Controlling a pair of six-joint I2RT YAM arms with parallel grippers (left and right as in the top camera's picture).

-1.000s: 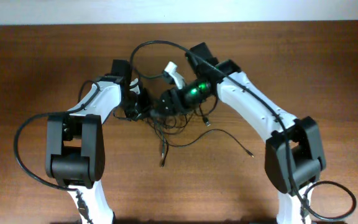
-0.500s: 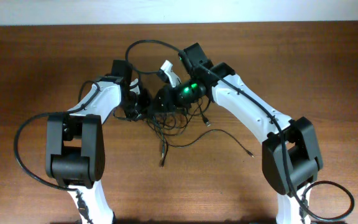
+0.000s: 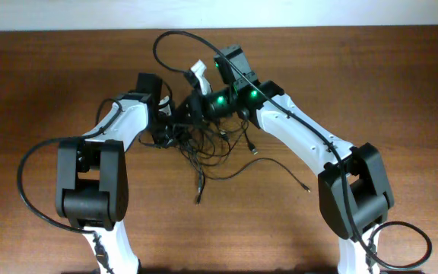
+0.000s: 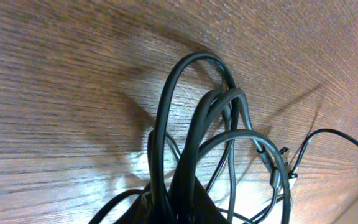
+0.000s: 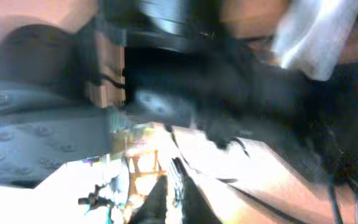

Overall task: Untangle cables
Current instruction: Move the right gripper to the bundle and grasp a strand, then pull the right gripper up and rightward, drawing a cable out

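The cables (image 3: 207, 144) form a knotted black bundle at the table's middle, between my two arms. Loose ends trail toward the front, one plug (image 3: 198, 184) pointing down and a thin tip (image 3: 308, 189) to the right. My left gripper (image 3: 172, 125) is shut on several cords at the bundle's left edge. In the left wrist view those cables (image 4: 194, 124) arch up out of the left gripper (image 4: 182, 202), with a small plug (image 4: 278, 165) beside them. My right gripper (image 3: 194, 106) sits at the bundle's top edge. In its blurred wrist view the right gripper (image 5: 169, 171) has its fingers nearly together; blur hides any cord between them.
A thicker black loop (image 3: 175, 35) arches from the right wrist over the back of the table. More arm cabling curls at the front left (image 3: 25, 190) and front right (image 3: 409, 243). The wooden table (image 3: 52, 68) ends at a pale strip along the back.
The right arm has swung left and toward the back, up to the left gripper, and its fingers have closed. The left arm and its hold on the cords are unchanged.
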